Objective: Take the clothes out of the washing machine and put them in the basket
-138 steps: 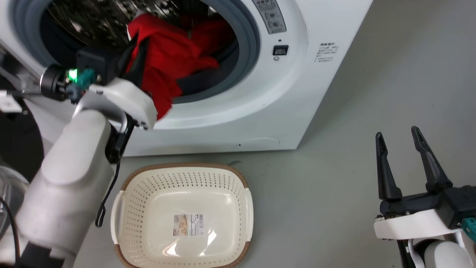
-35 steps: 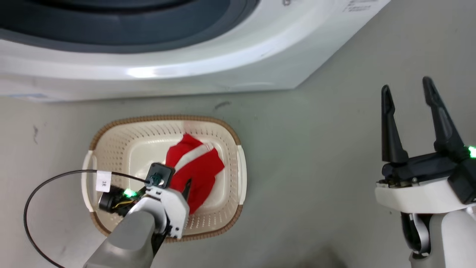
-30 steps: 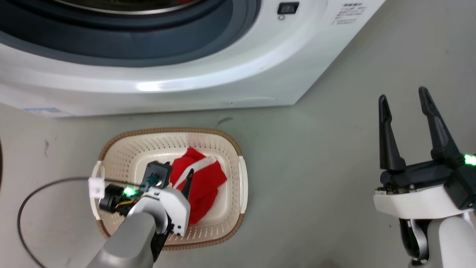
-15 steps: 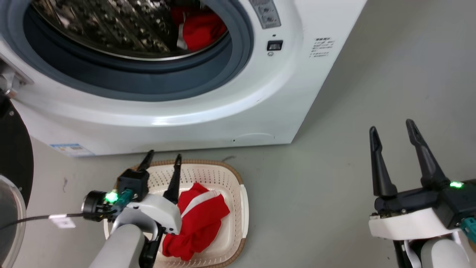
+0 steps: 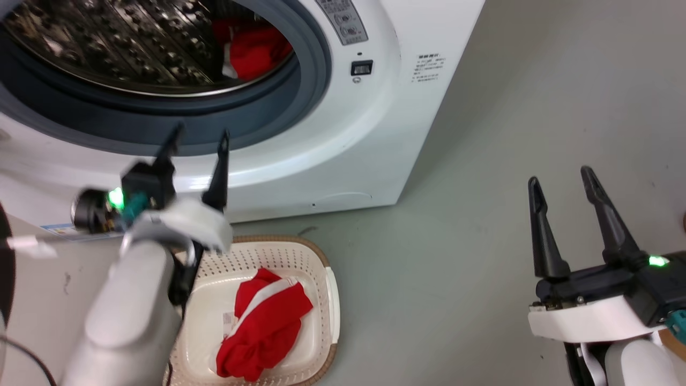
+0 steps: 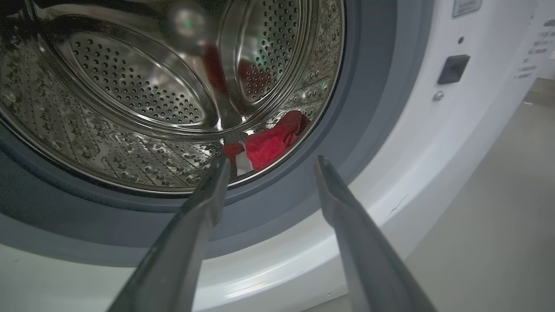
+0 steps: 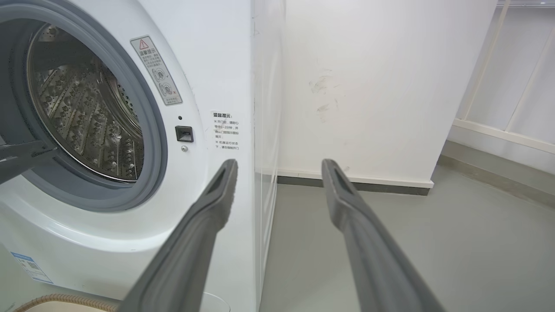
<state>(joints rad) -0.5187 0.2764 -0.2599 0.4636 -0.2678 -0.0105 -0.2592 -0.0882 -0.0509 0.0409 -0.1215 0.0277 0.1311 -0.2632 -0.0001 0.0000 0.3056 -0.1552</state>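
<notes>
The white washing machine [image 5: 370,134] fills the upper left of the head view, porthole uncovered. Inside its steel drum lies a red garment [image 5: 254,51], which the left wrist view shows low at the drum's right [image 6: 271,143]. Another red garment with white stripes [image 5: 262,321] rests in the cream basket [image 5: 324,292] on the floor in front of the machine. My left gripper [image 5: 199,136] hangs open and empty before the lower gasket, above the basket, fingers pointing into the porthole [image 6: 269,162]. At the lower right my right gripper [image 5: 558,177] stands open and empty over the floor [image 7: 279,167].
The machine's grey gasket [image 5: 300,107] rings the porthole. Grey floor [image 5: 482,241] stretches to the right of the machine. A white wall [image 7: 368,86] with a baseboard stands beyond the machine's side. A dark rounded edge [image 5: 4,257] shows at the far left.
My left gripper let go of a red garment in the basket, then rose open to the porthole's lower rim. The head camera tilted up and shifted. The right gripper stays open.
</notes>
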